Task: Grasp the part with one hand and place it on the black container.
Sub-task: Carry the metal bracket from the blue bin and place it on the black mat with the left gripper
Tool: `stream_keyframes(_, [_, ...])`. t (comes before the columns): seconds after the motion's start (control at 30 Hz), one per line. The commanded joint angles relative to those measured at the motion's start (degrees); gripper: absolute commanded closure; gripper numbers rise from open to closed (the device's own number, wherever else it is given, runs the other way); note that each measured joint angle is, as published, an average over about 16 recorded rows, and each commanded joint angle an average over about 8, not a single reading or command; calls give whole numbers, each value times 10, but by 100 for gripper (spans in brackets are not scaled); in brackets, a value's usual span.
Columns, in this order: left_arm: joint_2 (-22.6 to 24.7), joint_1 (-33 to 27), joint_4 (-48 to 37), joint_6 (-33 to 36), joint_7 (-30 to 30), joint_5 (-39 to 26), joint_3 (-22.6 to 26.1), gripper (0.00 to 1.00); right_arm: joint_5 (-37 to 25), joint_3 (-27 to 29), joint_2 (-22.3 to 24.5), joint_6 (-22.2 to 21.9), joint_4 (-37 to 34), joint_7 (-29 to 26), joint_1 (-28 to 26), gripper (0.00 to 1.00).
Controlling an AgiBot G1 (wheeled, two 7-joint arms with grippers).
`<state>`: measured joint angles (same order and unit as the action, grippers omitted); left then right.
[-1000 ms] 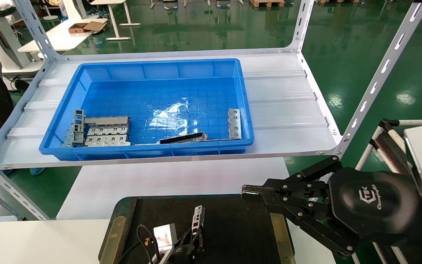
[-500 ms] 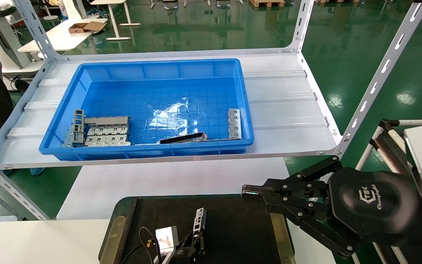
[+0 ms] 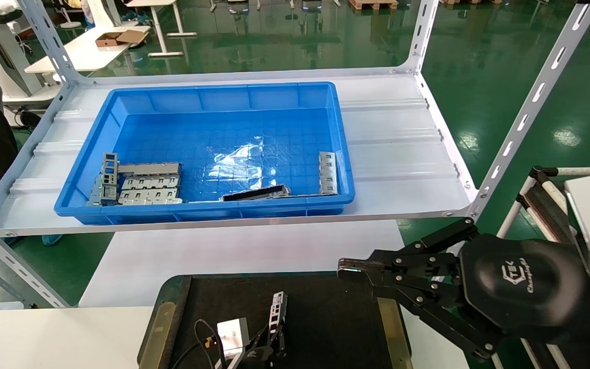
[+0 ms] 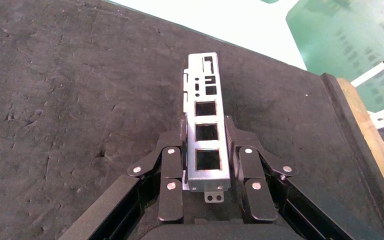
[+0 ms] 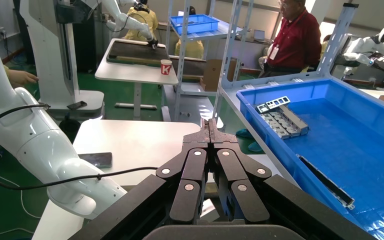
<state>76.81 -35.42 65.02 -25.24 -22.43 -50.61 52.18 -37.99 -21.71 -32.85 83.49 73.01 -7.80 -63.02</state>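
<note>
The part (image 4: 206, 107) is a narrow silver bar with square windows. It sits between the fingers (image 4: 172, 165) of my left gripper (image 4: 206, 125), which is shut on its lower half. It is held low over the black container (image 4: 80, 100), whose matte surface fills the left wrist view. In the head view the part (image 3: 278, 306) points away from me above the left gripper (image 3: 270, 341), over the container (image 3: 336, 318) at the bottom centre. My right gripper (image 3: 345, 267) is shut and empty, hovering over the container's right edge.
A deep blue bin (image 3: 203, 212) stands on the white shelf behind, holding grey tabbed brackets (image 3: 141, 184), a flat dark strip (image 3: 256, 193) and another silver bar (image 3: 328, 173). Brass strips (image 3: 390, 328) run along the container's short sides. White shelf posts (image 3: 525, 113) stand to the right.
The left gripper and the part in it have shifted slightly lower in the head view. The right arm has not moved.
</note>
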Motion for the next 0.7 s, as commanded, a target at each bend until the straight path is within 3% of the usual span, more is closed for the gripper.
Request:
stream_keyframes(0.03, [0,-1,-2,-2,-5,-1,3,29,0,0,0,0,0,0,0,10])
stream_keyframes(0.1, [0,-2,-3,-3,-9,-2,6,12,0,0,0,0,0,0,0,0])
stream_keyframes(0.17, [-1,-3,-5,-4,-13,-3,10,1,0,0,0,0,0,0,0,0])
stream_keyframes(0.7, [-5,-14,1,-4,-43,-19,27,0,0,0,0,0,0,0,0,0])
